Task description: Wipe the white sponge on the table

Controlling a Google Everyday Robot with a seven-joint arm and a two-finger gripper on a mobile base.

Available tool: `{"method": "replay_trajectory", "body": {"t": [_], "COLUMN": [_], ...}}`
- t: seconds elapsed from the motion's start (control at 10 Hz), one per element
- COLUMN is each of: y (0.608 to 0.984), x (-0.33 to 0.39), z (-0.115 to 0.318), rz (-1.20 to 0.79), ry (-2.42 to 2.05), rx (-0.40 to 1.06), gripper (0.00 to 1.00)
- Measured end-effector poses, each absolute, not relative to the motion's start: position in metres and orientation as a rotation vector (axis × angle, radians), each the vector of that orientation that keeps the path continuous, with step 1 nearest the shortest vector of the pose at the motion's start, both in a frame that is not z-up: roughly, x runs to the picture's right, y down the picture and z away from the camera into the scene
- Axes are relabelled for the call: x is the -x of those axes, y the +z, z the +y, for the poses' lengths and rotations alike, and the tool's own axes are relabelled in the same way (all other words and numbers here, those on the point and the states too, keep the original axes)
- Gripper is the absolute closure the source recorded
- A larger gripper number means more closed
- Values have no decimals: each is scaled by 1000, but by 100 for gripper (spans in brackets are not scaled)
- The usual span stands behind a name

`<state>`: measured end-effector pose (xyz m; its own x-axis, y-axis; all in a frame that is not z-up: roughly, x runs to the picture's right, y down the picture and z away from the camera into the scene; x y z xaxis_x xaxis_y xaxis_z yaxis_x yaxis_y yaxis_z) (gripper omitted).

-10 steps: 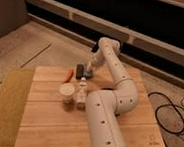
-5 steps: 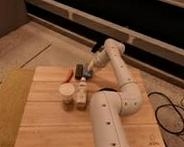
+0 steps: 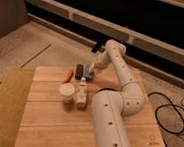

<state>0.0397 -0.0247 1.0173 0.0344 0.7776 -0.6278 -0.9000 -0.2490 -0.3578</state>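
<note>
The white sponge [image 3: 90,74] sits near the far edge of the desk [image 3: 44,117], under the tip of my arm, and shows as a small pale bluish block. I cannot tell which way its long axis runs, since the wrist covers much of it. My gripper [image 3: 92,69] is lowered onto the sponge, and I read the fingers as clamped together on it, though the contact itself is hidden. The white arm [image 3: 118,91] rises from the near right of the desk, bends at a rounded elbow, and reaches back and left to this spot.

Just left of the sponge stands a dark rectangular block [image 3: 79,70], upright, close beside the sponge but apart from it. Left of that lies an orange object [image 3: 68,74], slanted, with its long axis running roughly from far to near. Nearer to me, a white round cup [image 3: 66,92] stands on the planks, and just to its right a small bottle [image 3: 82,93] stands upright with its cap toward the sponge.

The desk is light tan wood in wide planks whose seams run left to right. An olive-yellow mat [image 3: 3,107] lies along its left side. Black cables [image 3: 173,116] loop on the floor to the right.
</note>
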Motion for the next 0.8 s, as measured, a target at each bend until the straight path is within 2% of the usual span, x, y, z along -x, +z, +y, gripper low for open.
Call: {"method": "replay_trajectory", "body": {"t": [0.3, 0.6, 0.8], "y": [1015, 988, 969], "x": [-53, -39, -55], "z": [-8, 18, 42], "rz": [244, 301, 388], "ry": [1595, 1463, 1465], "rx": [902, 944, 953], "gripper": [100, 100, 100]}}
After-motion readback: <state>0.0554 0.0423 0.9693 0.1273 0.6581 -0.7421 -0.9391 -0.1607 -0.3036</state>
